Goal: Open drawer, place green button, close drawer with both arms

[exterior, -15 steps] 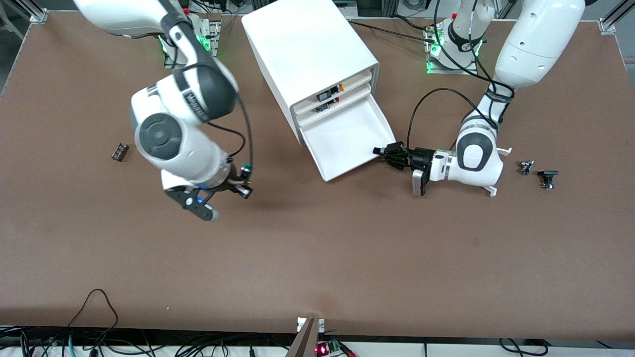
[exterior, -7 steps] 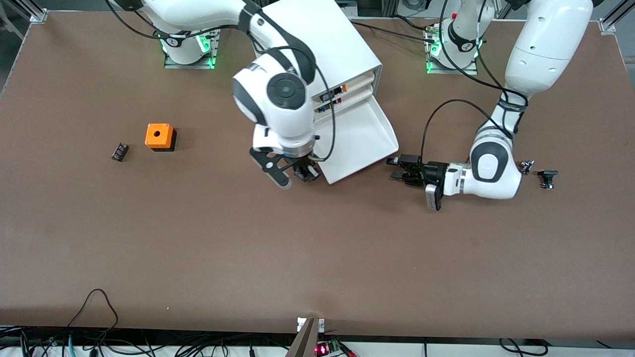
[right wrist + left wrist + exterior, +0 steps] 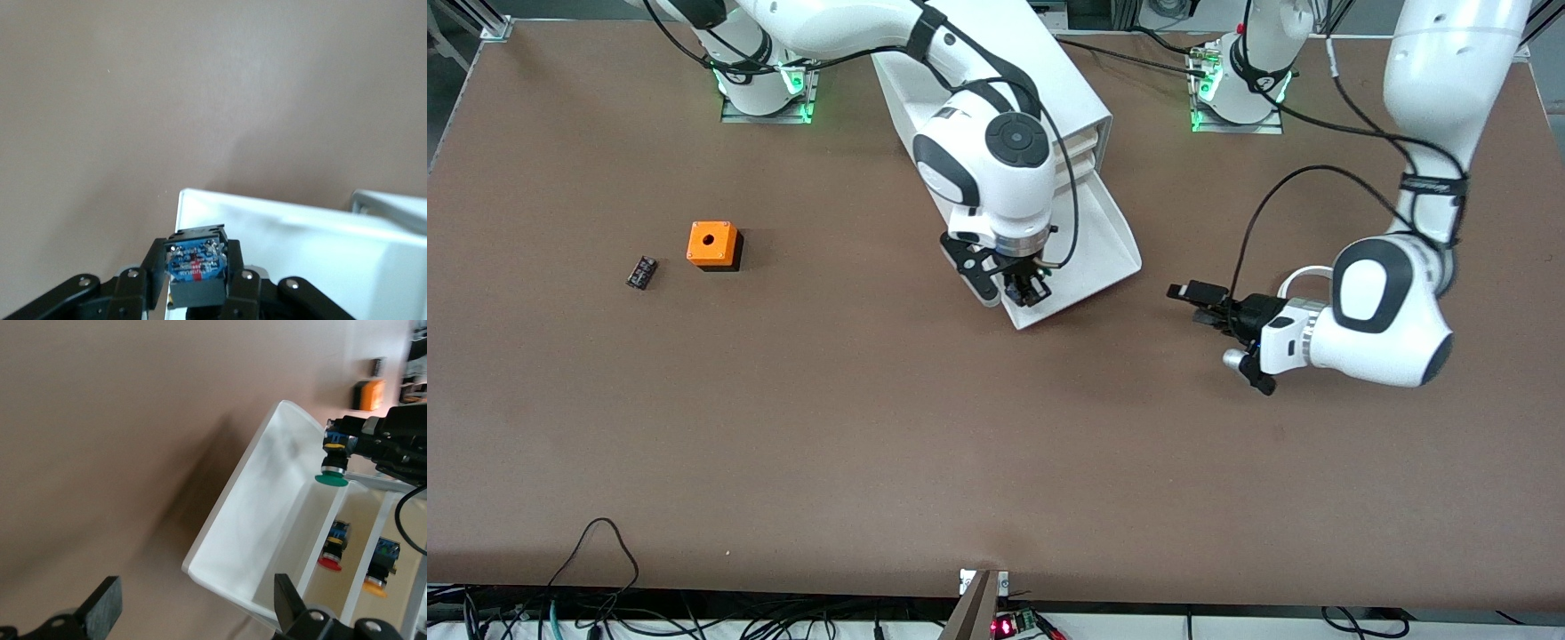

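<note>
Over the front corner of the pulled-out drawer (image 3: 1103, 240), you have the right gripper (image 3: 1024, 292) pinching the button (image 3: 332, 461): its fingers are pressed onto the dark boxy body, and in the left wrist view you can see the round green cap pointing down toward the tray's white floor. In the right wrist view the button's body (image 3: 195, 263) sits clamped between the two black fingers (image 3: 241, 287), with the drawer's white rim just under it.

The drawer is the lowest tray of the white cabinet (image 3: 996, 80), which stands at the far middle of the table (image 3: 871, 444). The tray is drawn well out toward the front camera, and what you can see of its floor is bare. In the left wrist view you can see two more push buttons in the drawers above it, one with a red cap (image 3: 331, 550) and one with an orange cap (image 3: 380, 567).

Your left gripper (image 3: 1199, 304) is high, apart from the drawer, toward the left arm's end of the table, fingers spread wide and holding nothing; its fingertips (image 3: 103, 610) frame the drawer in the left wrist view.

Toward the right arm's end of the table you have an orange box with a round hole (image 3: 712, 244), and just beside it, closer to that end, a small dark part (image 3: 640, 271). Both lie well apart from the cabinet.
</note>
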You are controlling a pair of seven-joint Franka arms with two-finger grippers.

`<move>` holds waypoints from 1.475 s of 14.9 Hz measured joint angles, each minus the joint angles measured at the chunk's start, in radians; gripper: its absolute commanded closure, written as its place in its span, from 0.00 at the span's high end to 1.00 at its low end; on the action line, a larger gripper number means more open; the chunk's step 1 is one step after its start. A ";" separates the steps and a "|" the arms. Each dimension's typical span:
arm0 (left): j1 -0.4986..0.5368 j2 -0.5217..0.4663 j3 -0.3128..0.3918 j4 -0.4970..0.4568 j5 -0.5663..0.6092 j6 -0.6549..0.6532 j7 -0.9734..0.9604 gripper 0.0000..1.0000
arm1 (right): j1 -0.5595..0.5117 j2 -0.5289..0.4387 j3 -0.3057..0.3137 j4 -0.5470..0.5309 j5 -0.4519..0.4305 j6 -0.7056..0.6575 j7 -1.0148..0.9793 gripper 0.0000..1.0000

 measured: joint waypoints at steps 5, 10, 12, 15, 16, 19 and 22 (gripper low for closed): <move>-0.063 -0.026 -0.013 0.207 0.301 -0.190 -0.355 1.00 | 0.126 0.099 -0.095 0.045 -0.001 0.084 0.145 0.01; -0.158 -0.027 -0.017 0.262 0.522 -0.218 -0.502 1.00 | 0.127 0.137 -0.111 0.120 -0.001 0.084 0.157 1.00; -0.164 -0.030 -0.016 0.309 0.541 -0.222 -0.508 1.00 | 0.122 0.137 -0.114 0.150 -0.001 0.085 0.157 1.00; -0.157 -0.041 -0.009 0.321 0.542 -0.252 -0.526 1.00 | 0.086 0.124 -0.112 0.217 0.001 0.084 0.134 1.00; -0.153 -0.043 -0.008 0.318 0.541 -0.258 -0.529 1.00 | 0.059 0.111 -0.104 0.233 0.011 0.082 0.086 1.00; -0.152 -0.050 -0.009 0.269 0.536 -0.207 -0.571 1.00 | -0.048 0.043 -0.071 0.246 0.087 0.038 -0.249 1.00; -0.157 -0.094 -0.017 0.114 0.532 0.054 -0.686 1.00 | -0.156 -0.006 -0.067 0.246 0.214 -0.041 -0.605 1.00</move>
